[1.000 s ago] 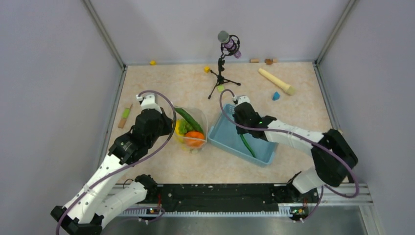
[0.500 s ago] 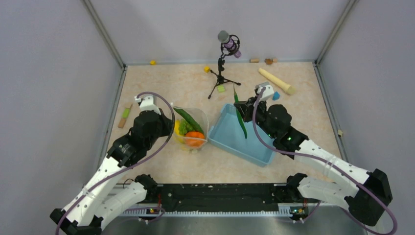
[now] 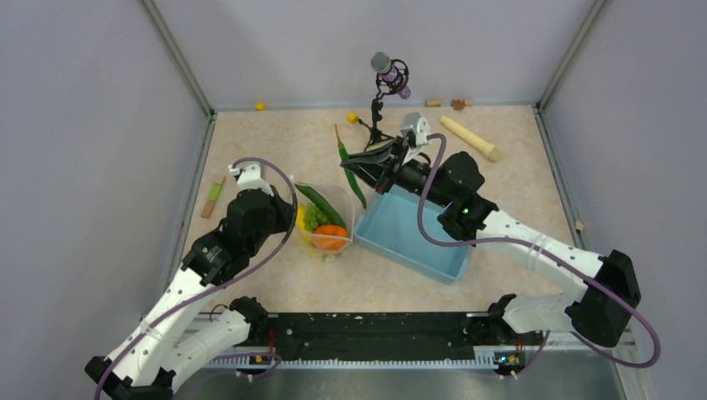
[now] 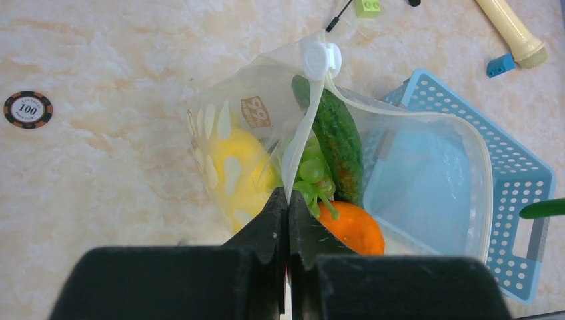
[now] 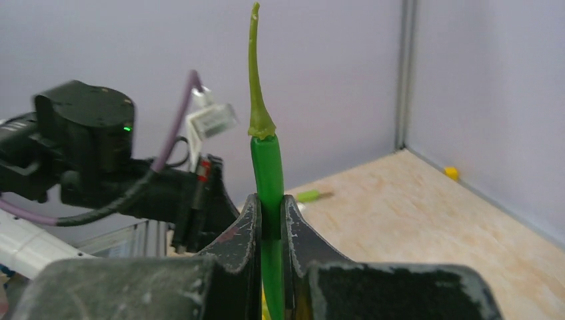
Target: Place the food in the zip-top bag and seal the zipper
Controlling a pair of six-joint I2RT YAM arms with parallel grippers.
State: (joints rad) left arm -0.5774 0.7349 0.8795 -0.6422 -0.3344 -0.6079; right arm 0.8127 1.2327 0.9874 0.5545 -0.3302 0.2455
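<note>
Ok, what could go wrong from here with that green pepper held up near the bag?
1. The right gripper pinches the long, thin green pepper at one narrow spot; it may pivot or slip out.
2. The left gripper holds the zip-top bag by a single pinch, and the blue basket sits right beside it, so the pepper could catch the rim or drop into the basket.
3. The cucumber reaches up near the mouth and might hinder sealing.
</note>
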